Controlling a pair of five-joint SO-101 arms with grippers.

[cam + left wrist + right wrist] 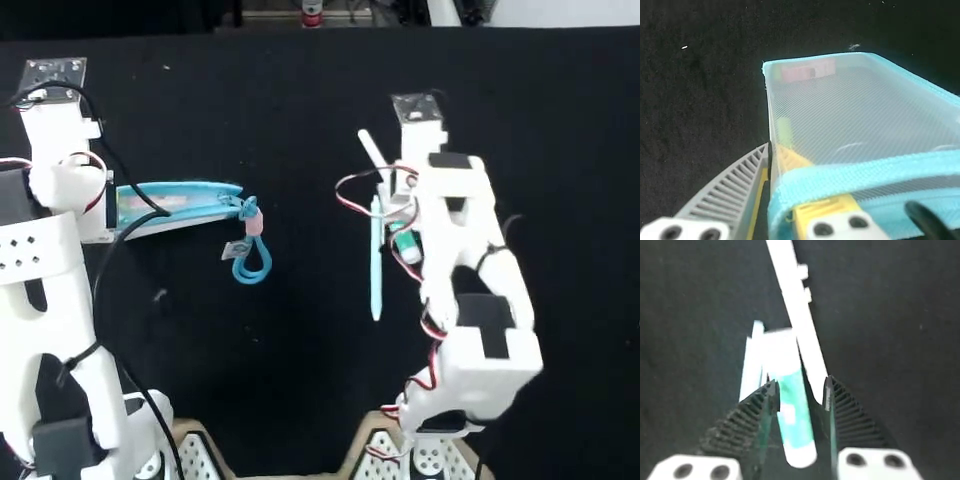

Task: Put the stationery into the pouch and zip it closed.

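A light blue mesh pouch (185, 205) is held up above the black table, with its zip pull on a blue cord loop (252, 262) at the end nearer the middle. My left gripper (112, 218) is shut on the pouch's other end. In the left wrist view the pouch (855, 115) wall is pinched between the grey finger (735, 185) and the yellow one. My right gripper (799, 387) stands open with a green-and-white tube (794, 425) between its fingers. A white pen (795, 305) and a light blue pen (751, 360) lie just beyond. From above, the right gripper (398, 232) sits beside the light blue pen (376, 262).
The white pen (372, 152) lies angled just behind the light blue one. Red and white cables (350, 195) loop off the right arm near the pens. Both arm bases stand at the table's front edge. Black cloth stretches between pouch and pens.
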